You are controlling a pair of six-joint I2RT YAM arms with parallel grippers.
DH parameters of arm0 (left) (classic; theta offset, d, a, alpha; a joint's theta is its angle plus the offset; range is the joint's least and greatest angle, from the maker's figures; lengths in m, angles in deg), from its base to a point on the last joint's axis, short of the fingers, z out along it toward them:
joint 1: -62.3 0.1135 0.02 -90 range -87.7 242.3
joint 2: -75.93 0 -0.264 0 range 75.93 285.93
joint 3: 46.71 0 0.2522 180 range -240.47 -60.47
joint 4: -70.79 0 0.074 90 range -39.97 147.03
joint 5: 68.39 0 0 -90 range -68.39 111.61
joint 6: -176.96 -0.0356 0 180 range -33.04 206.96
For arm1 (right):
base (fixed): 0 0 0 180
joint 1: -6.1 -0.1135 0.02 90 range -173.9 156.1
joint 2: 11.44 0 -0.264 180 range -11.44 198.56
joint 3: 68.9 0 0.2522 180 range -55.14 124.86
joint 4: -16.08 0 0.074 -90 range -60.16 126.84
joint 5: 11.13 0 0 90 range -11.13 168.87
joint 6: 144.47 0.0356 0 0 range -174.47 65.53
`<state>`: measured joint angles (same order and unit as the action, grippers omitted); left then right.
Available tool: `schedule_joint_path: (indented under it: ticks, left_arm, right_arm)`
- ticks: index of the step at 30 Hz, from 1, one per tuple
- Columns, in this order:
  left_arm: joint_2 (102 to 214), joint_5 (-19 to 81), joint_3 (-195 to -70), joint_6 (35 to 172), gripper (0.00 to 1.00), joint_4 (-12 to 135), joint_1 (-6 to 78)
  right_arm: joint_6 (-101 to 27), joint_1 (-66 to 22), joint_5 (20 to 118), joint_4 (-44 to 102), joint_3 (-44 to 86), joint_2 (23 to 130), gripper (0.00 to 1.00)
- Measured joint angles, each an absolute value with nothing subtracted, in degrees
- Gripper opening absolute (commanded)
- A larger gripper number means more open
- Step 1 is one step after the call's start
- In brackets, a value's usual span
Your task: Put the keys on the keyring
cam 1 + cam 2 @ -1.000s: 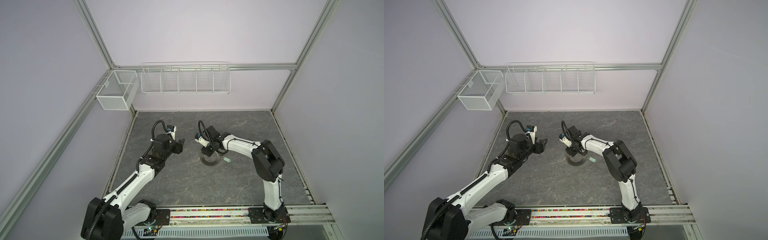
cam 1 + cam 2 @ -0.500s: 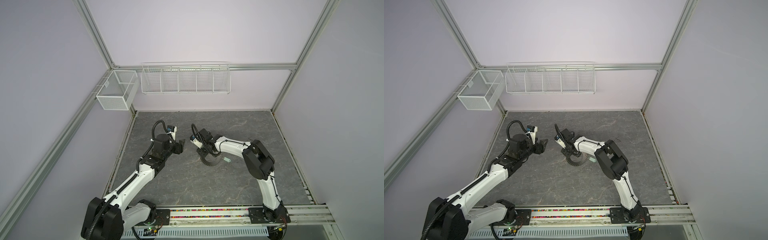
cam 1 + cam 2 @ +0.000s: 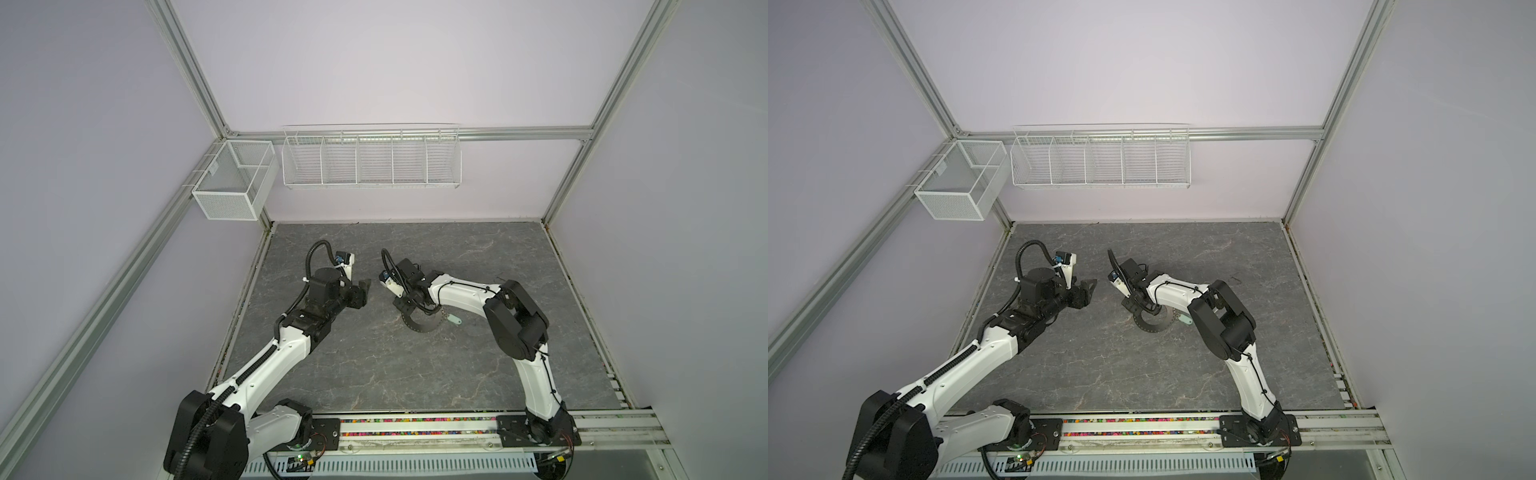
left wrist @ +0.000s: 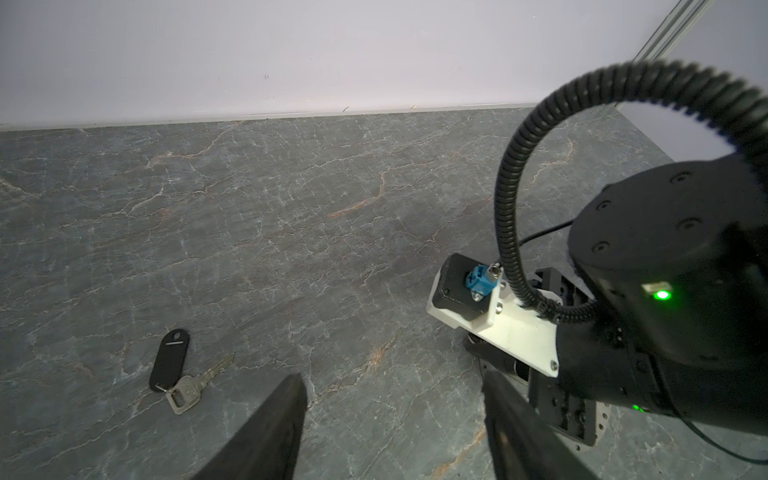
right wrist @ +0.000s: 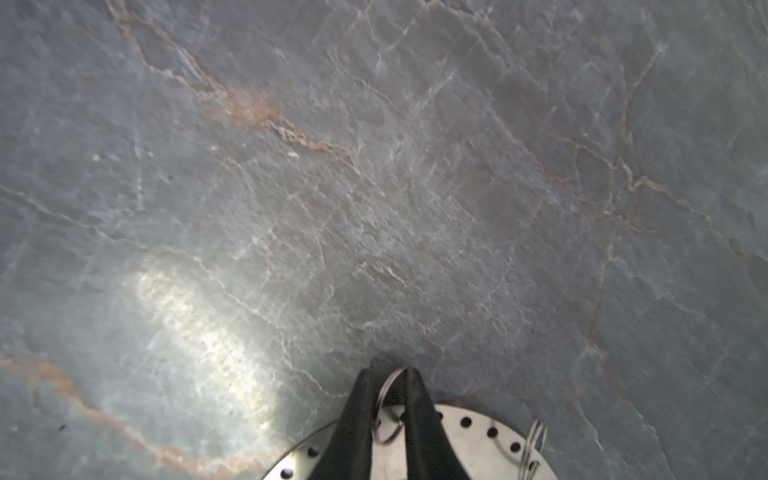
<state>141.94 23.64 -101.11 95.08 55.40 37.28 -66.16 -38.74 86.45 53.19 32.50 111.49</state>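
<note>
The keyring (image 3: 422,327) (image 3: 1152,327) is a flat grey disc lying mid-table, partly hidden under my right arm. A mint-headed key (image 3: 455,319) (image 3: 1183,319) lies at its right edge. My right gripper (image 3: 405,309) (image 3: 1129,307) is down at the disc's left rim. In the right wrist view the right gripper (image 5: 388,374) has its fingers pinched on a small wire loop (image 5: 386,415) standing on the disc (image 5: 469,449). The black-headed key (image 4: 183,384) lies on the table in the left wrist view. My left gripper (image 3: 365,291) (image 3: 1090,291) (image 4: 395,386) hovers open and empty, left of the disc.
A second wire loop (image 5: 534,444) stands on the disc's rim. A white wire rack (image 3: 370,160) hangs on the back wall and a mesh box (image 3: 232,183) on the left wall. The arms' base rail (image 3: 415,428) runs along the front edge.
My right gripper has swung left along the disc to its left rim and its fingers have closed in on the wire loop. The left arm has stayed still.
</note>
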Motion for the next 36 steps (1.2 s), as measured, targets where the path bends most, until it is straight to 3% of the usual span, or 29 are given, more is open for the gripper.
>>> schedule_joint_path:
  ticks: [5, 13, 22, 31, 36]
  left_arm:
    - [141.9, 23.6, -101.1, 95.3, 0.68, 55.4, 37.3]
    - [141.9, 23.6, -101.1, 95.3, 0.68, 55.4, 37.3]
    - [141.9, 23.6, -101.1, 95.3, 0.67, 55.7, 37.3]
    - [139.4, 23.9, -97.7, 94.6, 0.67, 59.9, 37.3]
    - [138.6, 24.5, -95.9, 93.9, 0.67, 61.5, 37.3]
  right_arm:
    - [-66.6, -38.7, 87.1, 53.2, 31.9, 110.9, 0.29]
    - [-67.0, -38.7, 87.9, 53.4, 30.9, 109.9, 0.16]
    - [-67.9, -38.7, 87.8, 54.4, 29.7, 107.3, 0.07]
    - [-69.0, -37.7, 84.7, 54.8, 28.5, 105.4, 0.07]
    - [-69.3, -37.1, 82.7, 54.9, 28.5, 105.3, 0.14]
